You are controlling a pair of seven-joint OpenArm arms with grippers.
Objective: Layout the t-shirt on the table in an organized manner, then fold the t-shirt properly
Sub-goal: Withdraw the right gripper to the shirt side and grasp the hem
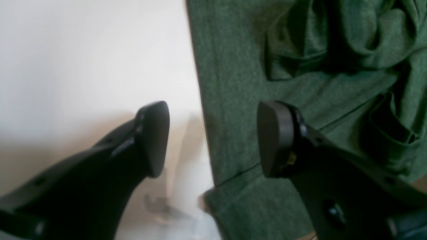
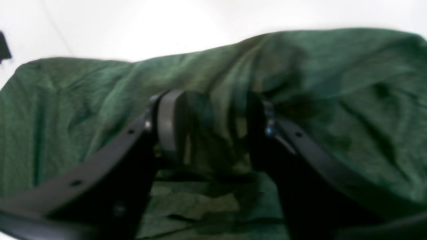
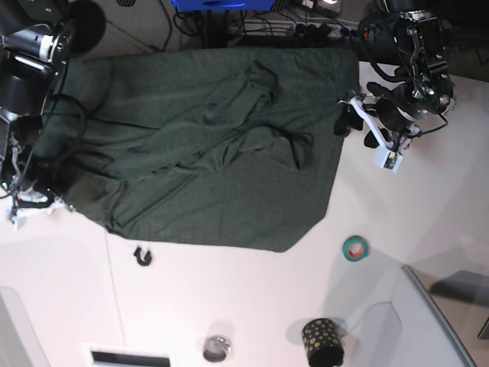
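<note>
Across the white table (image 3: 252,306) the dark green t-shirt (image 3: 206,153) lay spread but rumpled, filling the 9-to-1 o'clock part of the base view, its long axis running roughly 9 to 3. Loose folds bunched near the centre; which end was the collar could not be told. Left gripper (image 1: 213,138) hovered at the shirt's 3 o'clock edge, fingers spread wide, one over bare table, one over cloth, likely straddling the hem to pinch it. Right gripper (image 2: 210,128) sat at the 9 o'clock edge, fingers (image 2: 170,123) narrowed around a raised ridge of fabric; whether they gripped it could not be told. Judged stage: flattening, folding not begun.
</note>
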